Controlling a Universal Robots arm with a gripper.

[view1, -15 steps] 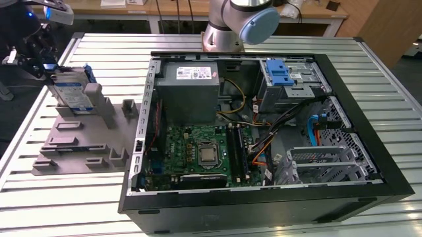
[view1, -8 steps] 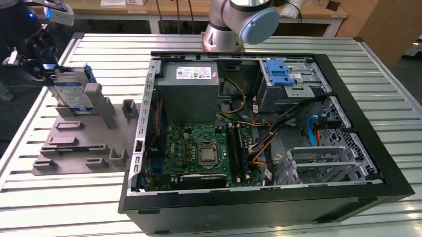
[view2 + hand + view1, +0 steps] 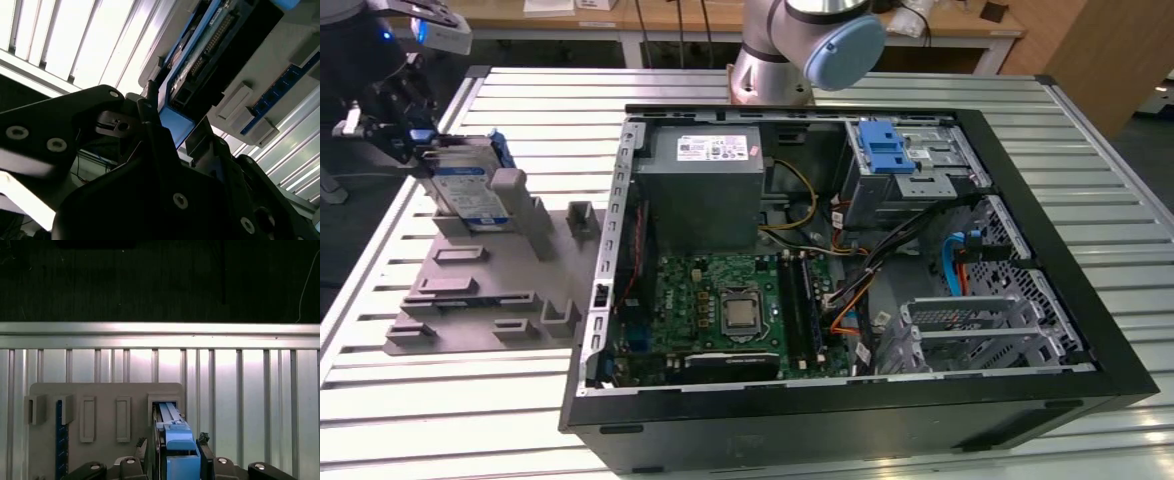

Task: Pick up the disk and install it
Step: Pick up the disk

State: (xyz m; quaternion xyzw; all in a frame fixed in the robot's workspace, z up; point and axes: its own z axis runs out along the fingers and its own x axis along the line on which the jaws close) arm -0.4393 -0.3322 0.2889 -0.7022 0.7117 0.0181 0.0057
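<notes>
Slatted metal table [image 3: 454, 420] is spread across the exterior view. Open computer case [image 3: 854, 405] is laid on it, centre to right of frame. Grey fixture plate [image 3: 467, 300] is set just beside the case, at the exterior view's left. The disk [image 3: 464, 190] is stood on edge in a slot of the plate, upper left of frame, well apart from the case. Gripper [image 3: 175, 441] is closing on the disk's blue-railed end, with fingers [image 3: 204, 439] at both sides in the first wrist view.
</notes>
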